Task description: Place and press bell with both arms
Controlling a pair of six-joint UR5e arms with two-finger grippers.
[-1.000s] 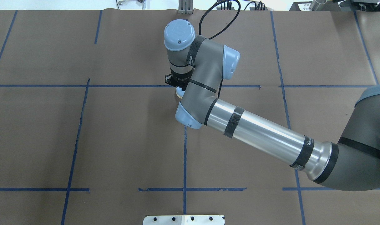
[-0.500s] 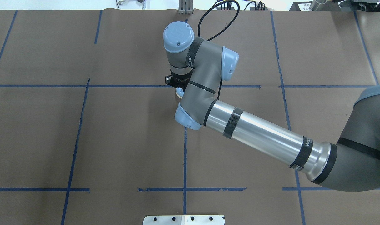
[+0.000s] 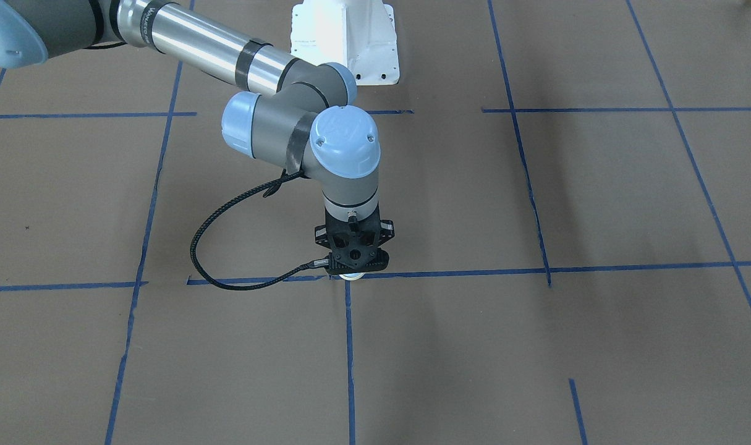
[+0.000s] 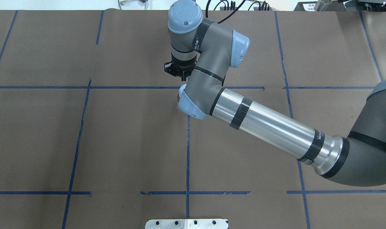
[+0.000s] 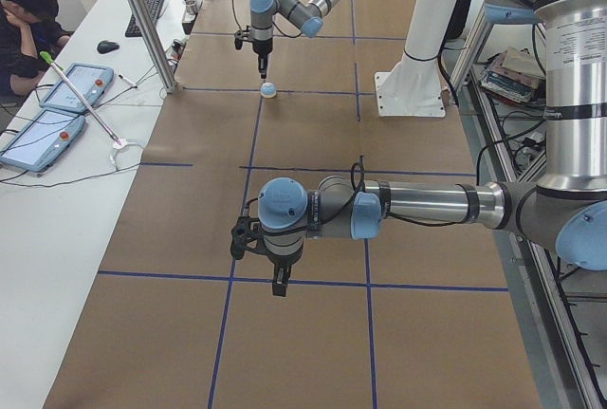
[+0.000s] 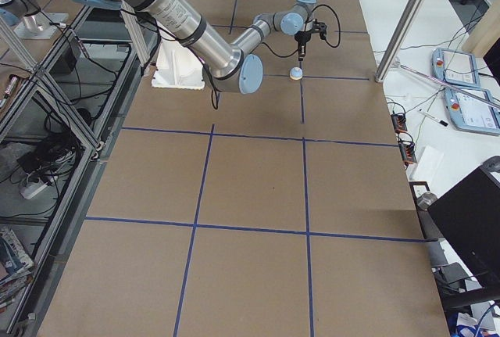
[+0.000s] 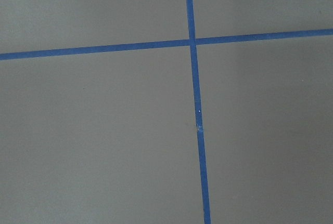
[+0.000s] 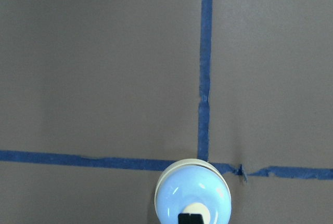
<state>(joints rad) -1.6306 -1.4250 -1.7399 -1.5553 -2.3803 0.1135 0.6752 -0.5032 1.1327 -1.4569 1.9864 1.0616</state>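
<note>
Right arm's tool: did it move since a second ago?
Yes. Overhead, the right tool overlapped the blue tape line before; now it sits clear of it, shifted toward the view's top, lifted above the bell.

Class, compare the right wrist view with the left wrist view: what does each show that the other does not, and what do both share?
Right wrist only: the bell, with the dark tip of the right hand over its button. Left wrist only: an uncovered tape crossing. Both: brown paper and blue tape lines.
</note>
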